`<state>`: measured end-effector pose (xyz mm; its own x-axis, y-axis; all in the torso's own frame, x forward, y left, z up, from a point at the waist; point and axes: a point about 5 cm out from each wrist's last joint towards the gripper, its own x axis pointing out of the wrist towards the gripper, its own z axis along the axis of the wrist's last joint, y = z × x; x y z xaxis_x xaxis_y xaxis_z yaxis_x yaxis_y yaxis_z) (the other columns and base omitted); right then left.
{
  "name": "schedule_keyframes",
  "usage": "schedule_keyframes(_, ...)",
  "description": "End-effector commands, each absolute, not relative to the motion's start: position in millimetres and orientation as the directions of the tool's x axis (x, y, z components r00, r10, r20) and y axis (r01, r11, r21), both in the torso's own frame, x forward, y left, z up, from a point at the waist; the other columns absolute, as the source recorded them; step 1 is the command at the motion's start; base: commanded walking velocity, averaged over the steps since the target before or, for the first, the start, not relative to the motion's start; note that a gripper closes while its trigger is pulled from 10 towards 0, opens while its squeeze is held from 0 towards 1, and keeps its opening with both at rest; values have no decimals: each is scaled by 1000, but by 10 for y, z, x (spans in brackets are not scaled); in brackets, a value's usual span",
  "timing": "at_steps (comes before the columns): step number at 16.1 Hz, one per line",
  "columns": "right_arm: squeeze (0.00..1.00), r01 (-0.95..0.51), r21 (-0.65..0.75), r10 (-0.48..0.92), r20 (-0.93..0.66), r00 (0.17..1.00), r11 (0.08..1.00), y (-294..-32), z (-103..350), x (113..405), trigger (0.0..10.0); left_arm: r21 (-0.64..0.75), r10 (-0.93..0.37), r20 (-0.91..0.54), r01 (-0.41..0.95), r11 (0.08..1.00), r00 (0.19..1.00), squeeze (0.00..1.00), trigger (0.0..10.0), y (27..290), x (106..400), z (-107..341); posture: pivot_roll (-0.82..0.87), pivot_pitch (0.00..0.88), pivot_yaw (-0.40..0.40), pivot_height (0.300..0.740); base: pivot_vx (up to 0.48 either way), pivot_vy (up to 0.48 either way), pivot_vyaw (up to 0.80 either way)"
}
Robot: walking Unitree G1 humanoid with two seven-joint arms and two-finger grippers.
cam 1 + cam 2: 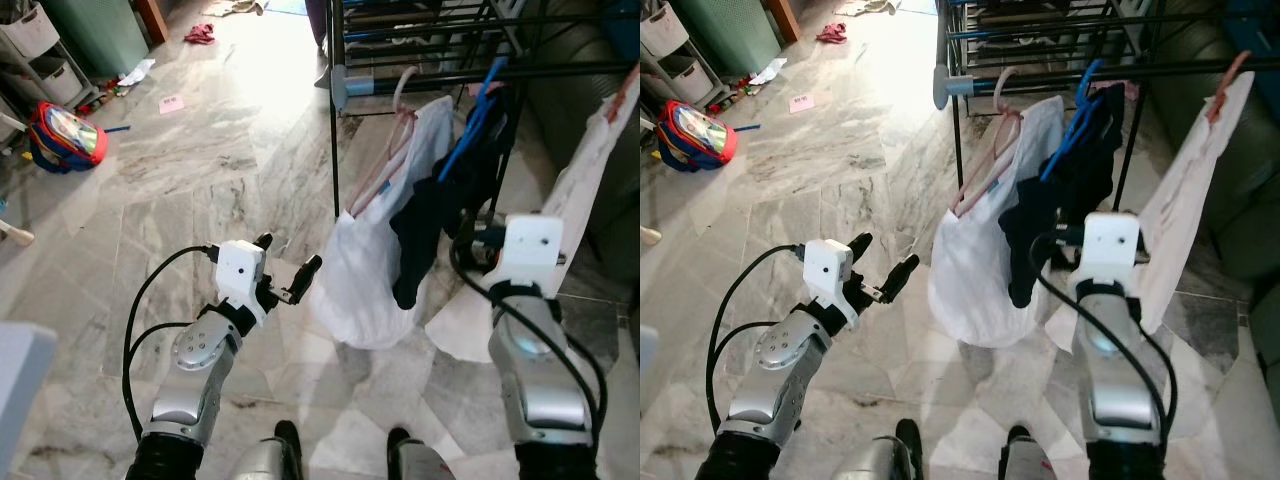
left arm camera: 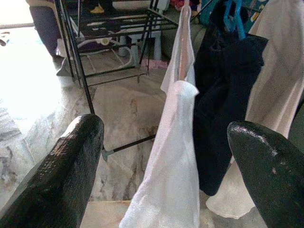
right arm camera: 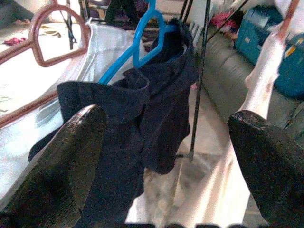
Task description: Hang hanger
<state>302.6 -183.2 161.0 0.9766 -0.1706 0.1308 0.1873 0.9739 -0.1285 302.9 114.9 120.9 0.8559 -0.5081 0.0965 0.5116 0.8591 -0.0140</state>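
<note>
While the left gripper [image 1: 292, 268] hovers well above the grey marble floor [image 1: 180, 180], its two black fingers spread apart with nothing between them, the garments hang just ahead on the black metal drying rack [image 1: 420, 75]. Leftmost hangs a pale pink plastic hanger [image 1: 385, 160] carrying a white cloth garment [image 1: 375, 280]; beside it a blue plastic hanger [image 1: 475, 125] carries a dark navy garment [image 1: 425, 230], and both hooks seem to sit over the rail. Further right, a white cloth [image 1: 590, 170] hangs from the rack. The right gripper [image 3: 166, 156] is raised close to the navy garment, fingers wide apart and empty. By my judgement the hangers are light, stiff and somewhat slippery, while the cloth is soft and swings; the firmest hold would be the hanger's neck below the hook.
</note>
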Motion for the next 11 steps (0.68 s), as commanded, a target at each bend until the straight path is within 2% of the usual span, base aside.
schedule_keyframes(1,0,169,-127,-154,118,981,977,-1795,1552,3007,10000,7,-491,82,492,870,867,0,10000,1222,3025,1202,-33,309,126,740,315,0,0)
schedule_keyframes(7,0,211,-143,-189,152,970,967,-1881,1607,2958,10000,8,-513,79,514,858,855,0,10000,1168,3047,1194,-56,292,134,740,383,0,0)
schedule_keyframes(11,0,217,-158,-193,156,969,963,-1852,1594,2824,10000,-3,-518,80,520,854,852,0,10000,1154,3018,1170,-63,283,126,740,368,0,0)
